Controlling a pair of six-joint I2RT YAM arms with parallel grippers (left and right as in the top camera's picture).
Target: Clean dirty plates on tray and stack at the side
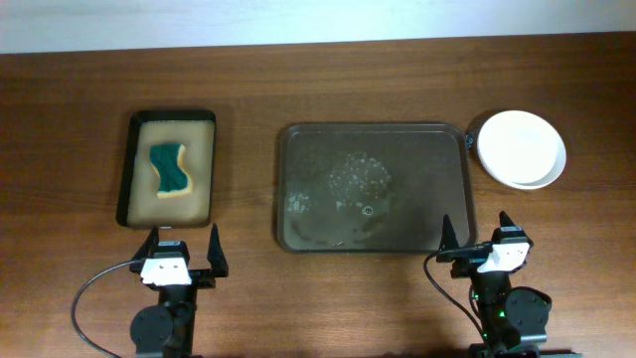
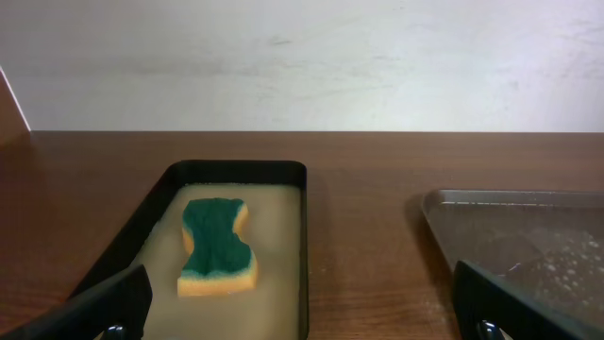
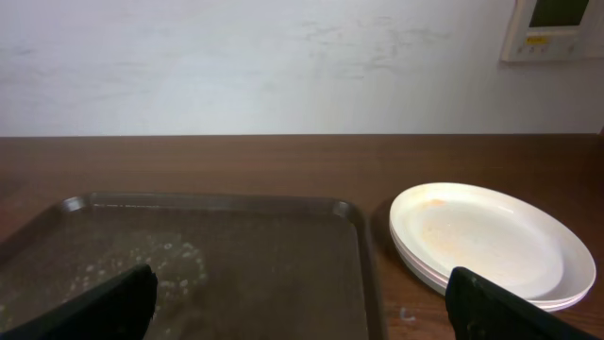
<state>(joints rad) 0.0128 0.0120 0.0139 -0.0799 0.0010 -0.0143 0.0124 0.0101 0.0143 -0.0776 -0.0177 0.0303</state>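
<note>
The white plates (image 1: 520,148) sit in one stack on the table just right of the dark brown tray (image 1: 298,139); the top one shows a faint yellowish smear in the right wrist view (image 3: 486,236). The tray holds only wet foam spots (image 1: 360,179) and also shows in the right wrist view (image 3: 283,203). My left gripper (image 1: 183,251) is open and empty near the front edge, below the small black tray. My right gripper (image 1: 475,237) is open and empty at the tray's front right corner.
A small black tray with a tan liner (image 1: 139,129) stands at the left and holds a green and yellow sponge (image 1: 170,170), also seen in the left wrist view (image 2: 217,247). A white wall runs behind the table.
</note>
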